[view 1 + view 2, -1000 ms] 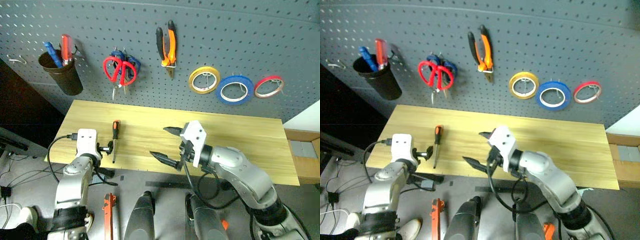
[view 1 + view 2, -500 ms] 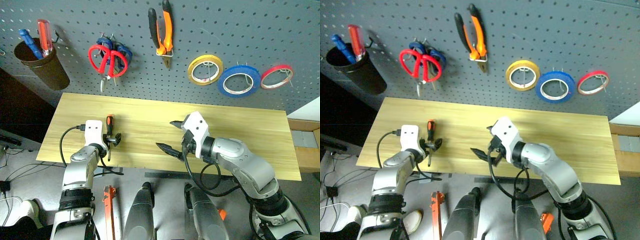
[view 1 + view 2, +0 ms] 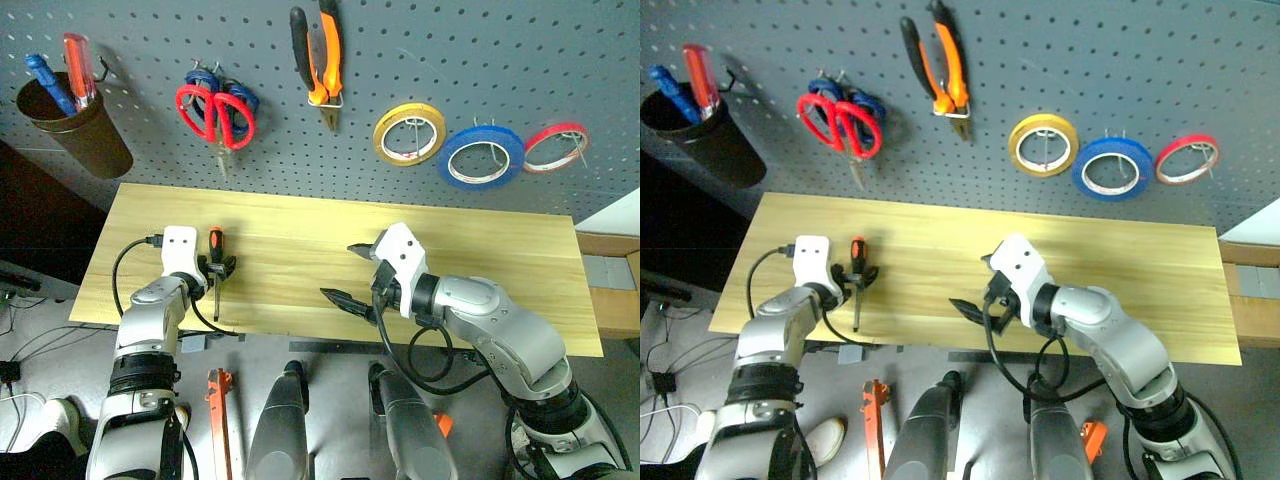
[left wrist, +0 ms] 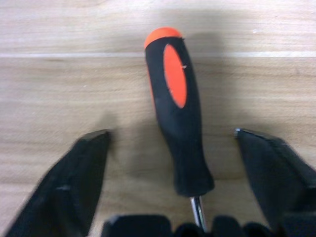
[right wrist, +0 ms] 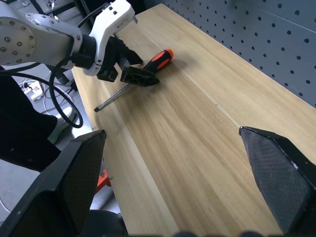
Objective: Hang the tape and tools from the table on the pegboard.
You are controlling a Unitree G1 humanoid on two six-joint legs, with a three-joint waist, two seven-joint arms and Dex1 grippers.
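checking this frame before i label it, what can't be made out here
- Screwdriver: in the left wrist view its shaft is cut off under the left gripper.
- Blue-handled scissors: mostly covered by the red-handled scissors on the pegboard.
- Tools in the cup: lower ends hidden inside it.
- Right gripper: its open fingers cover part of the table.

Both head eyes look steeply down and forward over the surface (image 3: 300, 250) to the pegboard (image 3: 420, 50) at twelve o'clock. The left wrist view sits very near the screwdriver (image 4: 177, 118); the right wrist view shares it from farther off.
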